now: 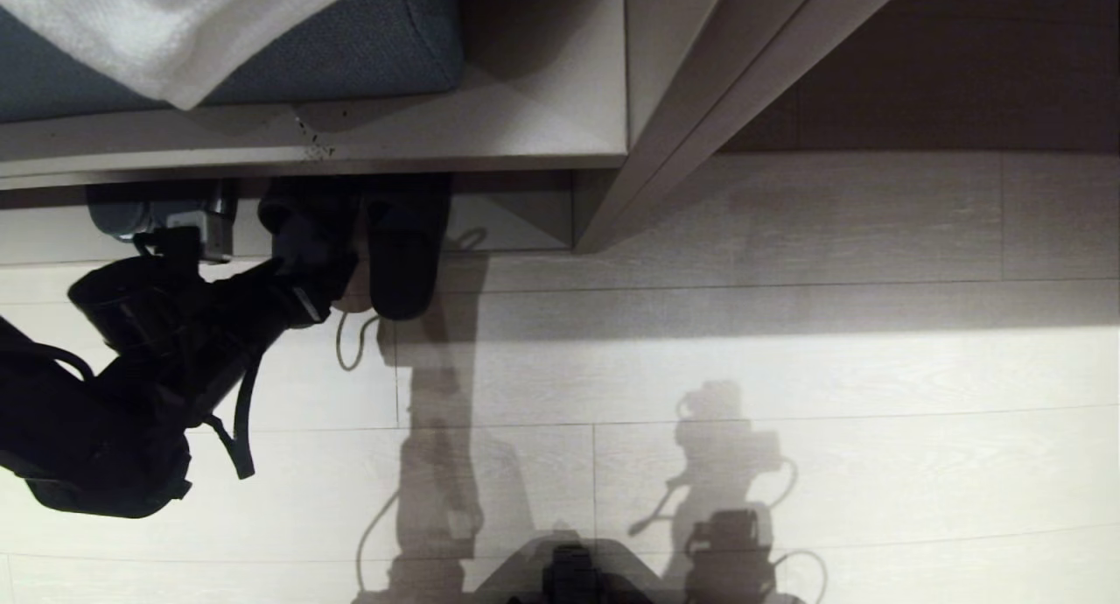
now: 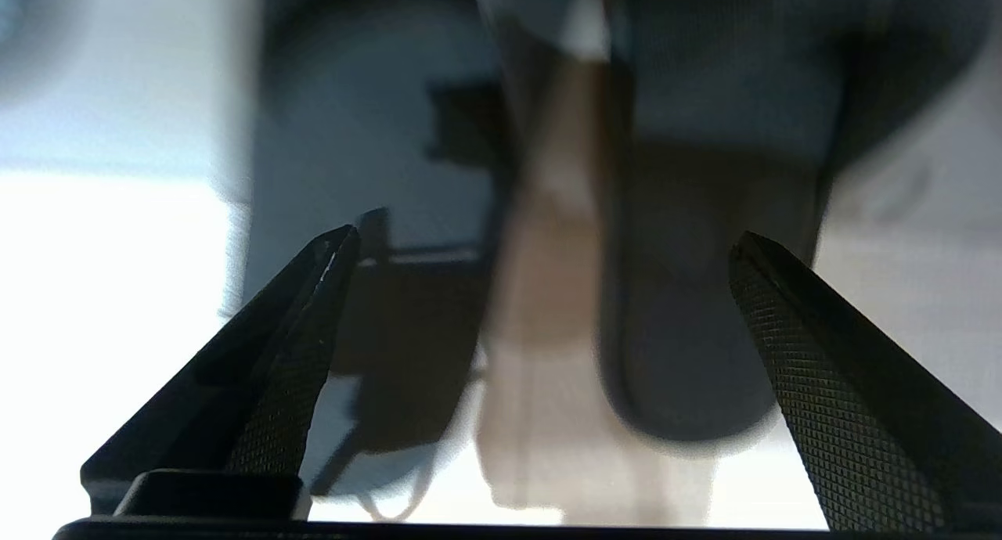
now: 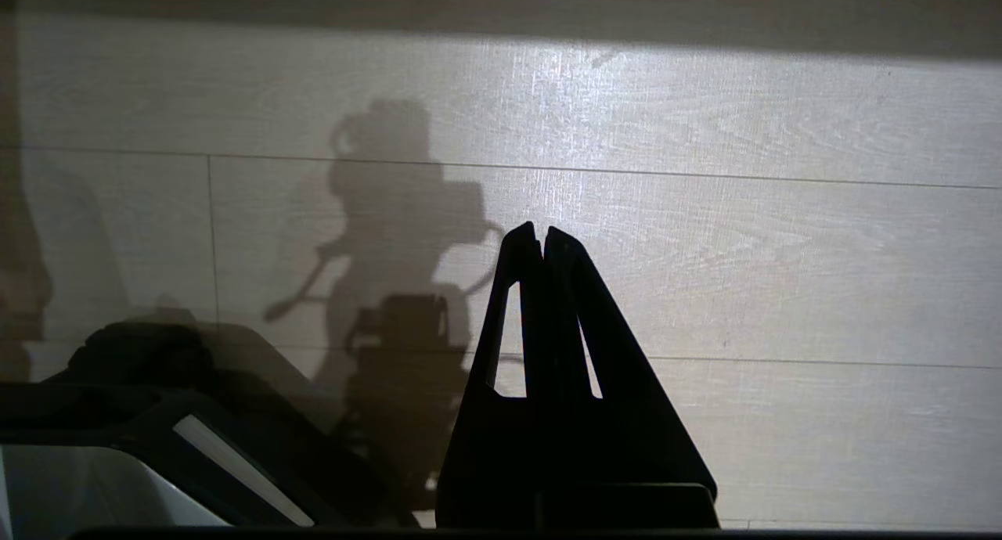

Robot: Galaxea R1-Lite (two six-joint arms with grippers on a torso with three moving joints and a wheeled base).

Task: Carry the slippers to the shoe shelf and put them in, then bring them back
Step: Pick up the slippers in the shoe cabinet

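While the left arm reaches from the near left toward the bench, the left gripper [image 2: 540, 243] stands wide open with nothing between its fingers [image 2: 791, 329], poised at the heel ends of the slippers [image 1: 398, 245]. Both black slippers lie side by side with their toes tucked under the top board of the shoe shelf [image 1: 516, 223] and their heels projecting onto the pale plank floor [image 1: 787, 359]; the left one is largely hidden behind the gripper in the head view. Seen from the left wrist, a strip of pale floor separates the two slippers (the picture is blurred, so contact with either cannot be judged). Above the shelf sits a blue cushion [image 1: 367, 44] with a white towel [image 1: 166, 26] draped over it. To the right rises a slanting panel [image 1: 691, 96] of the same pale board. The right gripper [image 3: 542, 239] hangs over bare floor, well apart from the shelf, its fingers pressed together and holding nothing.
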